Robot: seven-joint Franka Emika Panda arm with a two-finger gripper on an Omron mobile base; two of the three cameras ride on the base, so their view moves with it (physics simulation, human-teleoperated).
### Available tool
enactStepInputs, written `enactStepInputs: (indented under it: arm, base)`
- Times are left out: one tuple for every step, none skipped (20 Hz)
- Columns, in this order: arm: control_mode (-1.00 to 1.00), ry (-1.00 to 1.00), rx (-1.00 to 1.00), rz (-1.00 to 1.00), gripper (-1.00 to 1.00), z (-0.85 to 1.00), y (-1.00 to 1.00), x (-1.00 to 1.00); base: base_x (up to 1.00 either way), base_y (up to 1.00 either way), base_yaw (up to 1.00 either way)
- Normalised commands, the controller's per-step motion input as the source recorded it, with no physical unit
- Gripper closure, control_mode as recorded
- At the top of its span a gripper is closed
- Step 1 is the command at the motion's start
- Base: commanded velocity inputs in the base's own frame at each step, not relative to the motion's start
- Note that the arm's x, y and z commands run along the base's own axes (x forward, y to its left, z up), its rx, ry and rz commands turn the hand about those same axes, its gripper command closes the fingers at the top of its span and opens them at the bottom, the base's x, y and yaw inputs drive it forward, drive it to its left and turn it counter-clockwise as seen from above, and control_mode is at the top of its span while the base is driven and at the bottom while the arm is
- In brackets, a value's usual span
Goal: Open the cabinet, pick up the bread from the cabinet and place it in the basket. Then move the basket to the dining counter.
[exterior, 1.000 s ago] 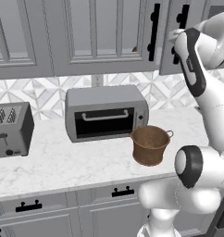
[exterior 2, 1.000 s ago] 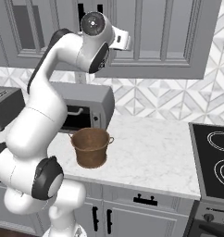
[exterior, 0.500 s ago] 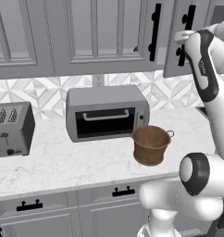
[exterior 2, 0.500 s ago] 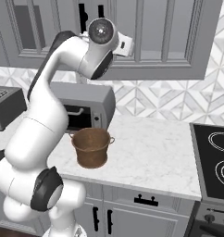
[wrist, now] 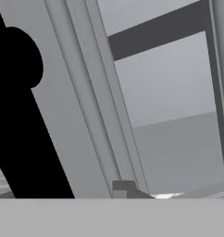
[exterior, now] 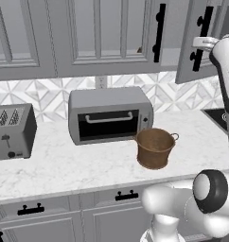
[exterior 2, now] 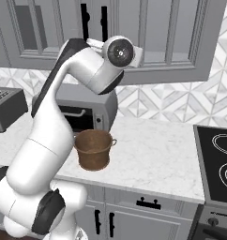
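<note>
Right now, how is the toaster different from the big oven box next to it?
The toaster is smaller, while the toaster oven is wider and taller. The toaster has slots on top; the toaster oven has a dark front window with a bar handle. The toaster sits furthest left; the toaster oven sits beside the basket. Both are grey and stand on the marble counter.

A white marble bench (exterior: 64, 165) runs below the patterned tiles; a toaster (exterior: 12, 132) stands at its left end; a grey toaster oven (exterior: 109, 115) sits mid-bench against the wall; the brown woven basket (exterior: 155, 148) stands upright just in front of the oven's right corner; inside the cabinet (exterior: 135, 33), a small brown bread (exterior: 139, 49) rests on the grey inner shelf (exterior: 173, 57).
</note>
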Motion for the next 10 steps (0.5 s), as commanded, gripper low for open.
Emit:
enactStepInputs:
  arm:
    - [-1.00,-0.05,0.05,0.07,1.00,0.02,-1.00,-0.48]
    - [-1.00,-0.03,0.05,0.06,1.00,0.03,-1.00,-0.46]
    - [-1.00,-0.02,0.05,0.06,1.00,0.03,-1.00,-0.45]
    - [-1.00,0.00,0.05,0.06,1.00,0.01,-1.00,-0.45]
    - [-1.00,0.00,0.05,0.05,1.00,0.00,-1.00,-0.44]
    - [-1.00,0.00,0.05,0.05,1.00,0.01,-1.00,-0.41]
    - [-1.00,0.00,0.05,0.04,1.00,0.01,-1.00,-0.40]
    - [-1.00,0.00,0.05,0.03,1.00,0.00,-1.00,-0.40]
    - [-1.00,0.00,0.05,0.03,1.00,0.00,-1.00,-0.39]
    - [-1.00,0.00,0.05,0.03,1.00,0.00,-1.00,-0.39]
  base:
    - [0.00,0.00,0.00]
    - [0.00,0.00,0.00]
    - [0.00,0.00,0.00]
    - [0.00,0.00,0.00]
    - [0.00,0.00,0.00]
    - [0.00,0.00,0.00]
    - [0.00,0.00,0.00]
    - [0.00,0.00,0.00]
    - [0.00,0.00,0.00]
    - [0.00,0.00,0.00]
